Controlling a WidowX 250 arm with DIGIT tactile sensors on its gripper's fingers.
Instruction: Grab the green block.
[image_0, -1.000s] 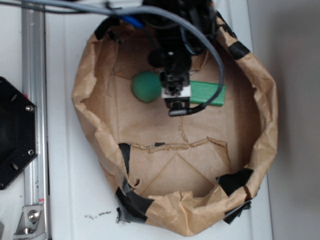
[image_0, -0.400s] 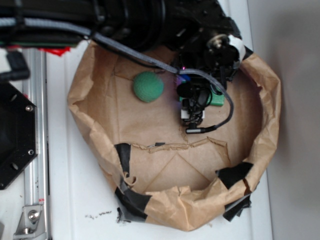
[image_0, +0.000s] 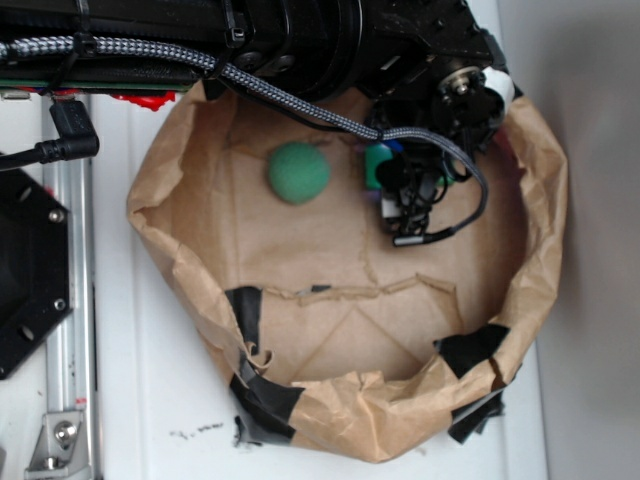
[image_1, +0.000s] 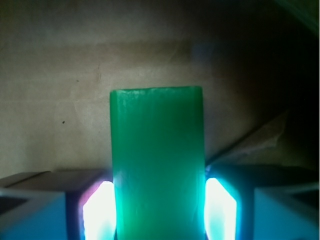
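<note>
The green block (image_1: 157, 165) is a flat bright green slab that fills the gap between my two fingers in the wrist view, lying on brown paper. Both lit pads (image_1: 97, 212) press against its long sides. In the exterior view my gripper (image_0: 405, 195) is low inside the paper basin, over the block (image_0: 376, 166). Only a small green end of the block shows to the left of the fingers. The gripper is shut on the block.
A round green dimpled ball (image_0: 298, 172) lies to the left of the gripper. The crumpled brown paper wall (image_0: 545, 220), patched with black tape (image_0: 470, 350), rings the work area. A metal rail (image_0: 65, 300) and a black plate (image_0: 25, 270) stand at the left.
The gripper moved right from beside the ball to over the green block and came down on it. The arm now hides most of the block. The ball has not moved.
</note>
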